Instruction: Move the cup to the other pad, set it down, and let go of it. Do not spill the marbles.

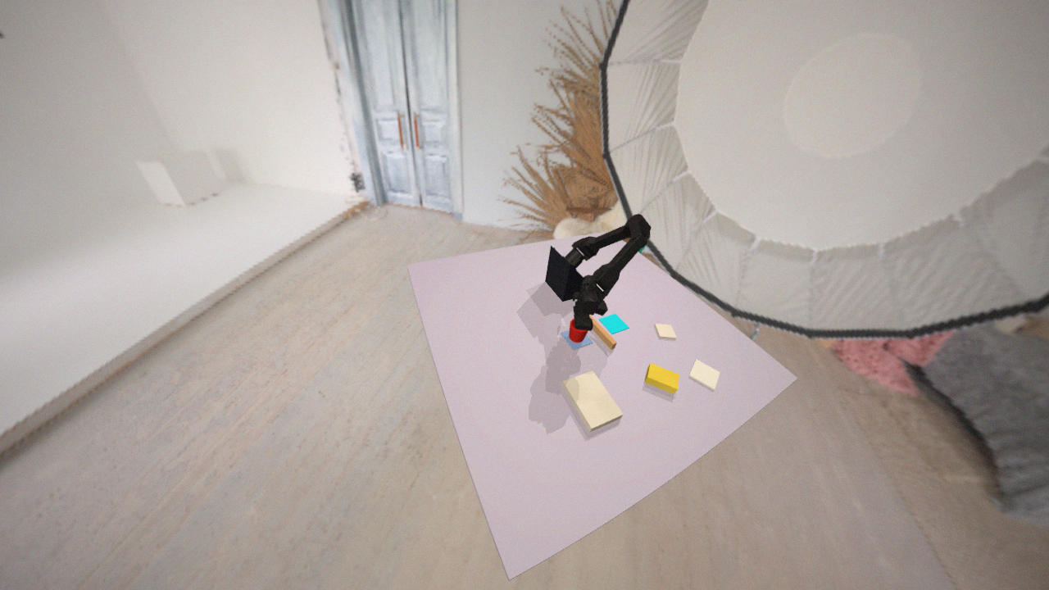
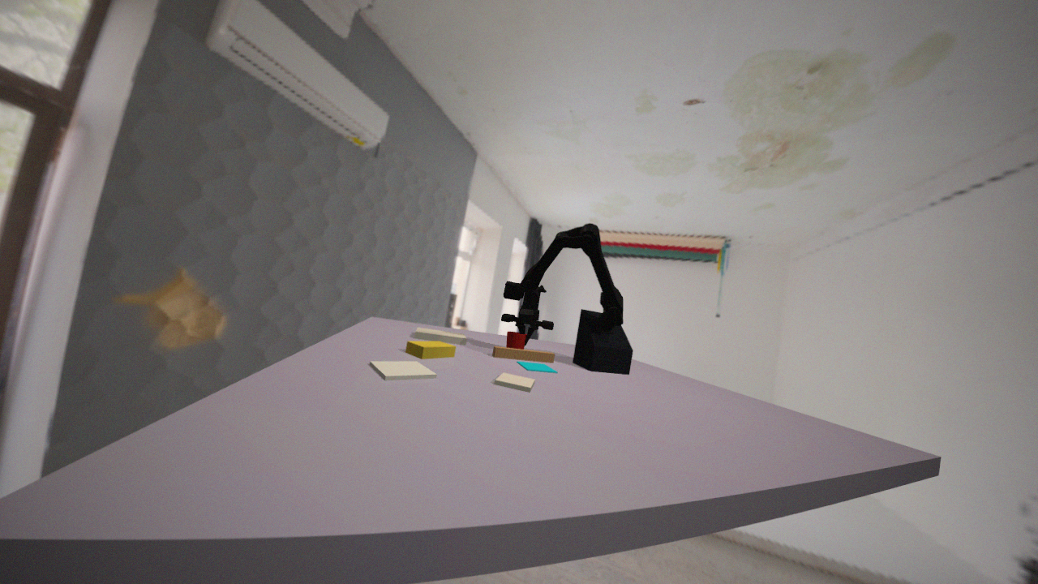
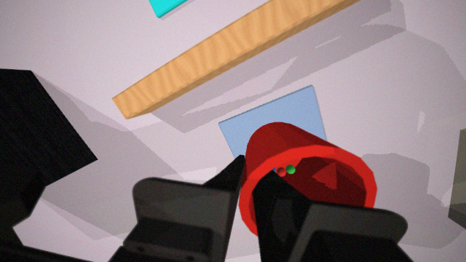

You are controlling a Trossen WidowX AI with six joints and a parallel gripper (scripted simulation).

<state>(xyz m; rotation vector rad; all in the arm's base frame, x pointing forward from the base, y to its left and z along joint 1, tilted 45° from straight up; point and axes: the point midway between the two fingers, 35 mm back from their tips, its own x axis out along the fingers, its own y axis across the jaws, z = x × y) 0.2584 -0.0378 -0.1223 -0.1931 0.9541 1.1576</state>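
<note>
A red cup (image 1: 577, 334) (image 2: 515, 339) (image 3: 298, 137) stands on the blue pad (image 1: 586, 342) (image 3: 291, 105). In the wrist view a green marble (image 3: 290, 169), a red marble (image 3: 281, 172) and part of a blue marble (image 3: 274, 169) show inside it. My gripper (image 1: 581, 323) (image 2: 525, 338) (image 3: 247, 161) is shut on the cup's wall, with one finger inside the cup and the other outside. The fingers hide part of the cup's inside. The cyan pad (image 1: 614, 323) (image 2: 537, 367) (image 3: 169, 5) has nothing on it and lies across the wooden bar from the cup.
The low wooden bar (image 1: 604, 334) (image 2: 524, 354) (image 3: 204, 65) lies between the pads. A large cream block (image 1: 592, 400) (image 2: 439, 336), a yellow block (image 1: 662, 378) (image 2: 431, 349) and two flat cream tiles (image 1: 705, 374) (image 1: 665, 331) lie farther out. The black arm base (image 1: 560, 274) (image 2: 602, 348) stands near the pads.
</note>
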